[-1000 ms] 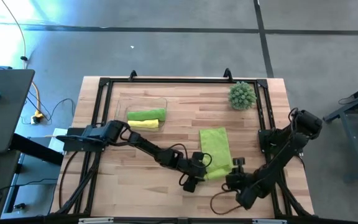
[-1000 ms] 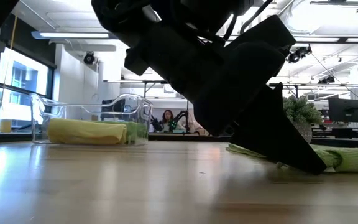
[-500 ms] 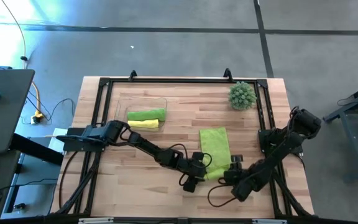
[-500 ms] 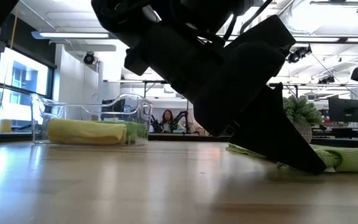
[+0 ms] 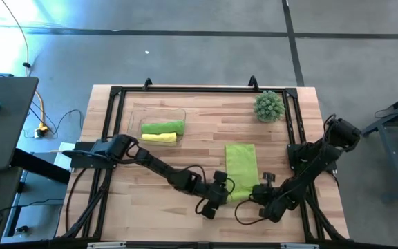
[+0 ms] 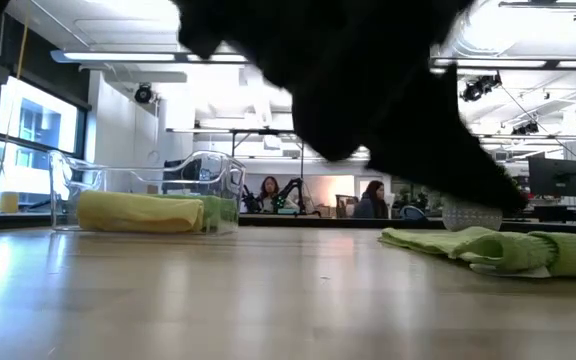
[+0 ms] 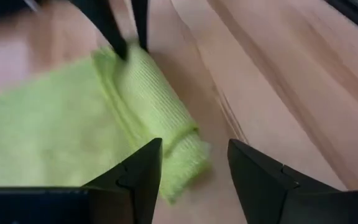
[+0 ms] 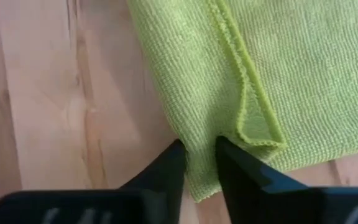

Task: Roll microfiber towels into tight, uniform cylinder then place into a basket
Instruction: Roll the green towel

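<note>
A lime green towel [image 5: 241, 166] lies flat on the table, its near end rolled into a short roll [image 7: 160, 106]. My left gripper [image 7: 194, 168] is open just above the roll's left end, with one finger on either side of it. My right gripper [image 8: 201, 158] is shut on the roll's right end. In the high view the left gripper [image 5: 214, 199] and the right gripper [image 5: 257, 195] flank the roll. At the back left, the clear basket [image 5: 163, 111] holds a green rolled towel [image 5: 163, 128] and a yellow one [image 5: 160, 137]. My right gripper pinches the roll at its right end [image 8: 194, 134] between its two fingers. One fingertip [image 8: 174, 163] is on the rolled side and the other by the loose hemmed corner [image 8: 260, 134]. The fingers come steeply from above. The towel lies on the table.
A spiky green ball plant [image 5: 269, 106] stands at the back right corner. A black frame [image 5: 185, 89] runs along the table's edges. Bare wood lies between the basket and the towel. People sit in the room behind the table [image 6: 268, 192].
My right gripper has come down and toward the table's left onto the roll's right end, rolling its wrist. My left gripper has risen off the table beside the roll's left end. The towel now lies straighter than before.
</note>
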Robot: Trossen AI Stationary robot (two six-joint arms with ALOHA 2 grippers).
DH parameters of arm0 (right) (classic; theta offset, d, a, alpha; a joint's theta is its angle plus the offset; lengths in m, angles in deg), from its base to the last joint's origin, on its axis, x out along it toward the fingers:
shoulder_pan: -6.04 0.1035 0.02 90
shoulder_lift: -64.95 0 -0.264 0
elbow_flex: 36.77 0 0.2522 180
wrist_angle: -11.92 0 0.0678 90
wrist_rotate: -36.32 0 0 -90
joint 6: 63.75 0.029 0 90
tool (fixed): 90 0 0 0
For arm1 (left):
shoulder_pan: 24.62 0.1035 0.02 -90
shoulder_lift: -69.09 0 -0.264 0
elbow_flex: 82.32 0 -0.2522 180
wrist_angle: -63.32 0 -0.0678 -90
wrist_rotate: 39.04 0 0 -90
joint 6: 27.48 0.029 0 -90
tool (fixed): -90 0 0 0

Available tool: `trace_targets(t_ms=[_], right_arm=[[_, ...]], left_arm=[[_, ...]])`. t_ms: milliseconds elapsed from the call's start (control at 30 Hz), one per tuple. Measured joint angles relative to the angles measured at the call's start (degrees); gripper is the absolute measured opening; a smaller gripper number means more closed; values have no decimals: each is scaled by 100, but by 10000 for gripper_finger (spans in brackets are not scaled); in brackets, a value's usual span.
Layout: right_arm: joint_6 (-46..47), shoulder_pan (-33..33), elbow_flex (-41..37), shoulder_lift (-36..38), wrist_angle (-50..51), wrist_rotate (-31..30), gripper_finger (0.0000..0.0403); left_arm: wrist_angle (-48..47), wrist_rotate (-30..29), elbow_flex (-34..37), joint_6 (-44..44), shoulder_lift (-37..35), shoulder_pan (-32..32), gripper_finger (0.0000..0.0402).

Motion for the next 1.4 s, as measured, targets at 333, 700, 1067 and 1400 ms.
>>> trace_targets(t_ms=[333, 700, 1067, 1400], right_arm=[[1889, 121, -48, -13, -236, -287, 4], [2446, 109, -74, -33, -520, -396, 6], [2433, 107, -78, -34, -539, -431, 6], [2424, 96, -96, -59, -1194, -291, 7]], left_arm=[[259, -688, -7, 357, -8, -367, 172], [828, -1651, -4, 281, 459, -389, 172], [848, -1464, -18, -399, 587, -132, 155], [460, 720, -38, -2421, 520, 154, 30]])
